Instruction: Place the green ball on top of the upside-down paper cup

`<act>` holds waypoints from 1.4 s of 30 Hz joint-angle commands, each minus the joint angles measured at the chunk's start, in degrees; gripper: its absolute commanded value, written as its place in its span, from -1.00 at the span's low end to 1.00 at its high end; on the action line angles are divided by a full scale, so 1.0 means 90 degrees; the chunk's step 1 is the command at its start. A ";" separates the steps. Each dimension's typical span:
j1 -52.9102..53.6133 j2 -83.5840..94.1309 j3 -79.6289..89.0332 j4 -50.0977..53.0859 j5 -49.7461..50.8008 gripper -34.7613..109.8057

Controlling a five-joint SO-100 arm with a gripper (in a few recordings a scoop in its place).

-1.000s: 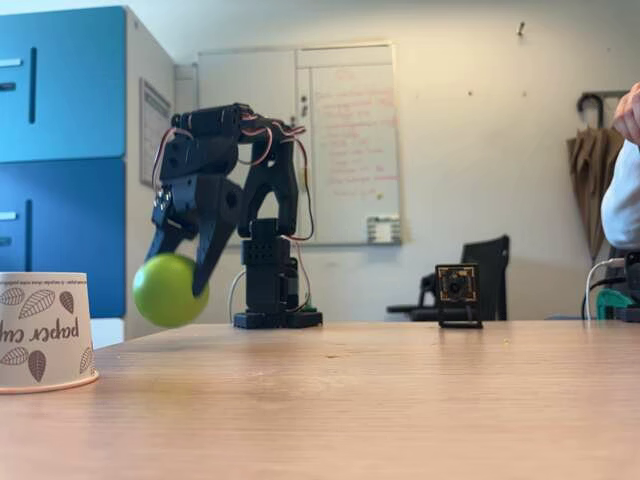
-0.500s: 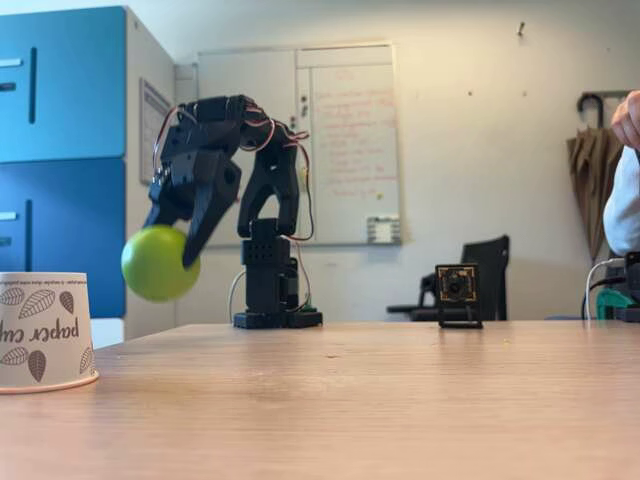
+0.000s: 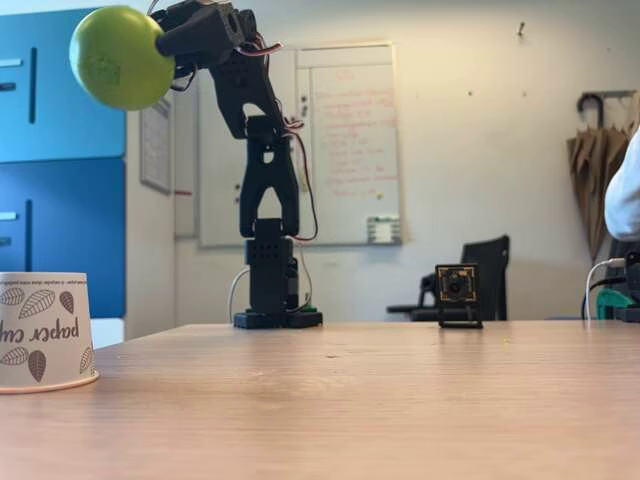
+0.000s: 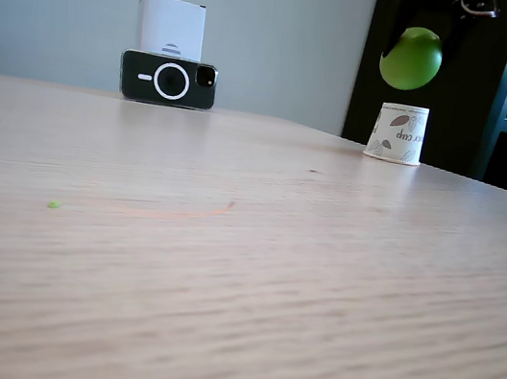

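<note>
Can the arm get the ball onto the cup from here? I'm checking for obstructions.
Probably yes: the pincer holds the ball high above the cup, whose upturned base is bare, with open air between.

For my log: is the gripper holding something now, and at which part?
Yes. The gripper holds the green ball in the air, its fingers gripping the ball's right side in this fixed view.

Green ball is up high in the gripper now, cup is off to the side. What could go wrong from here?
The green ball hangs well above the upside-down paper cup, so an early release would likely bounce it off. The ball looks about as wide as the cup's flat top; off-centre placement may let it roll away. The gripper coming down could also tip the light cup.
</note>
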 commanded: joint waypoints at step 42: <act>0.0029 0.0859 0.0840 0.0752 0.0020 0.03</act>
